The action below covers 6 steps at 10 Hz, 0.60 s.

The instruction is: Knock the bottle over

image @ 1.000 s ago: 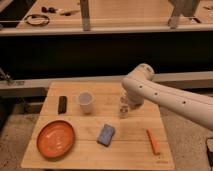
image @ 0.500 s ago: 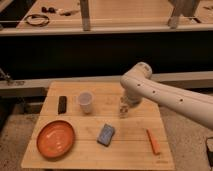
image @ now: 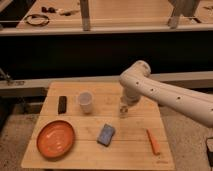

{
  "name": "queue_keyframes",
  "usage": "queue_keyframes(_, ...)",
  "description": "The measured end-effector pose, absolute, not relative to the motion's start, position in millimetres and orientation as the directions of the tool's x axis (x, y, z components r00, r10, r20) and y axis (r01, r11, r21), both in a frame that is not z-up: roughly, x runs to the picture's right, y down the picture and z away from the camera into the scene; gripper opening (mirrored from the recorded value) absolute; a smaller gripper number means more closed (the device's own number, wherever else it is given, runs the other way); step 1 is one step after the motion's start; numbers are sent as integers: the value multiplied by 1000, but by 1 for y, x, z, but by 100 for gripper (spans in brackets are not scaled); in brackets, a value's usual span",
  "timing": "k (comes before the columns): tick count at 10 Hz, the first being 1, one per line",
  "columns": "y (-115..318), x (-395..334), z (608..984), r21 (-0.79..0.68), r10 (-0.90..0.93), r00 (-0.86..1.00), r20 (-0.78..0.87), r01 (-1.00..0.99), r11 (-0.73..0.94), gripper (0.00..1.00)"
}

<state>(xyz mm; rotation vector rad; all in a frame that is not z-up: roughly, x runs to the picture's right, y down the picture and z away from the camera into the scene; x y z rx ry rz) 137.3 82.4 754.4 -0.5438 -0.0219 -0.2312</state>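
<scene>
1. White arm reaches down from the right. Its gripper (image: 124, 103) hangs right at the top of the bottle (image: 123, 112).
2. The gripper is open only a little, but I cannot tell for sure if it touches anything.
3. The bottle stands up straight, just right of the cup (image: 85, 102). So the knock is not done yet.
4. The wooden surface (image: 131, 148) also carries an orange plate (image: 55, 138), a blue sponge (image: 106, 134), a black block (image: 62, 104) and an orange stick (image: 153, 141).
5. Behind is a long bench (image: 115, 15) with cables on it.

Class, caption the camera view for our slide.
Pincer at the standing bottle, white cup nearby, on a wooden table.
</scene>
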Motion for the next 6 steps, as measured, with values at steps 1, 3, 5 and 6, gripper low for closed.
queue_keyframes(1,82,138,755,-510,-213,973,84,226,830,5)
queue_keyframes(3,80,136,755,-510,-217,971,97,236,828,5)
queue_keyframes(5,79,133,756,-508,-223,969,107,246,825,5)
queue_keyframes(6,78,133,757,-507,-225,968,111,250,825,5)
